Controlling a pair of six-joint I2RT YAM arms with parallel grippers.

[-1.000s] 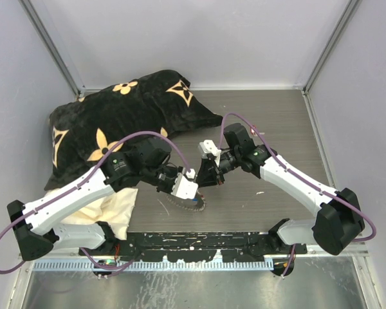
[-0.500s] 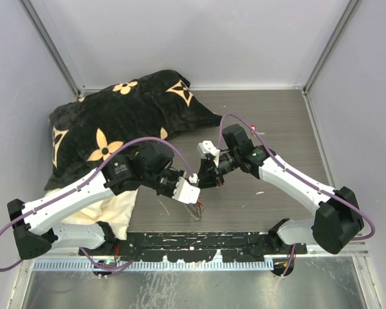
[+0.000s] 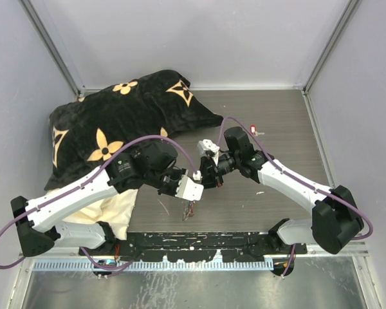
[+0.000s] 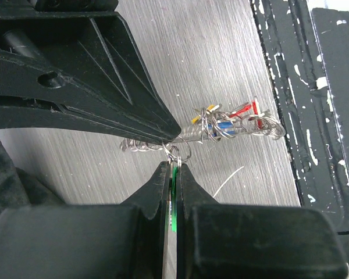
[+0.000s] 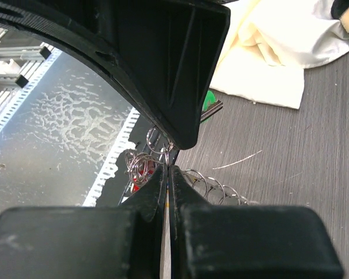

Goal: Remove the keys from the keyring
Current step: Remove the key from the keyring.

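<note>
Left gripper (image 4: 173, 167) clamped on green key (image 4: 173, 212), bottom centre of its wrist view. Right gripper (image 5: 167, 170) pinches keyring (image 4: 189, 135) wire just above. Coil runs right across mid-frame; other keys (image 4: 224, 125) bunched along it, right of centre.

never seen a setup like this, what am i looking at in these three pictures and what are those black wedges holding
These are two robot arms, left and right, bolted at the near edge of a table, each ending in a two-finger gripper. The wide picture looks down from above. The other two come from a camera on each wrist, so the black wedges are gripper fingers seen close up. The left gripper is shut on a green key. The right gripper pinches the keyring, a silvery wire coil carrying more coloured keys. A black flowered cushion and a cream cloth lie at the table's left.
</note>
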